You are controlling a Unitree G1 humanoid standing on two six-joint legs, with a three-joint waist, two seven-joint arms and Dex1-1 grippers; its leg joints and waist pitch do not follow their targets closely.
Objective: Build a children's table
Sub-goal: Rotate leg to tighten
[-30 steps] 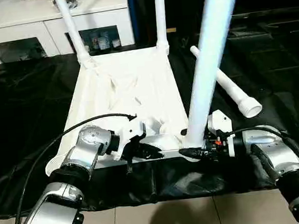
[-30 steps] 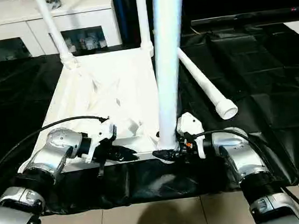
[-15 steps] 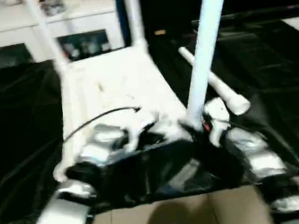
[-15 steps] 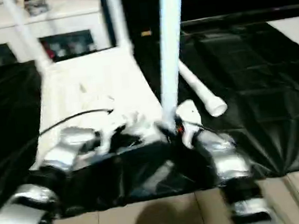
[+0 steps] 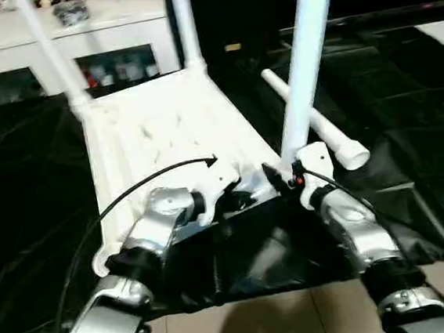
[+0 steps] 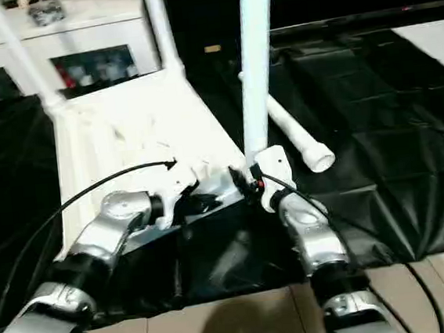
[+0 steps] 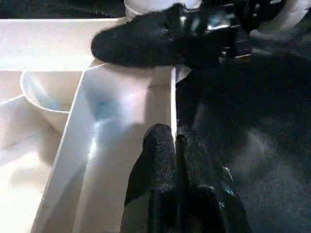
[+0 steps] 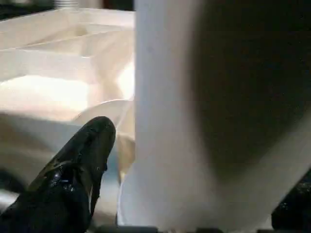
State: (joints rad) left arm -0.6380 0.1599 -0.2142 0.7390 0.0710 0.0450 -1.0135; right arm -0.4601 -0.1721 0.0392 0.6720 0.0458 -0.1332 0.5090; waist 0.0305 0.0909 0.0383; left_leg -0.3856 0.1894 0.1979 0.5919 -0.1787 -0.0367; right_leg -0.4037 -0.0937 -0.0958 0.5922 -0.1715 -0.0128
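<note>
The white tabletop (image 5: 164, 133) lies upside down on a black cloth, ribs facing up. Two white legs (image 5: 50, 53) (image 5: 183, 24) stand in its far corner sockets. A third leg (image 5: 306, 56) stands upright at the near right corner, and my right gripper (image 5: 280, 178) is shut on its flared base (image 8: 194, 145), one finger (image 8: 82, 160) beside it. My left gripper (image 5: 237, 200) is shut on the tabletop's near rim (image 7: 172, 97), with a finger (image 7: 155, 165) inside the wall. The fourth leg (image 5: 321, 129) lies loose on the cloth to the right.
A white cabinet (image 5: 7, 53) with glass doors stands behind the table's far edge. The black cloth (image 5: 406, 117) covers the work surface, and its front edge hangs above a tiled floor (image 5: 261, 328).
The camera has shifted and tilted. Both grippers keep their holds. The near right corner with its leg now sits farther from me, so the tabletop's near edge runs at a slant.
</note>
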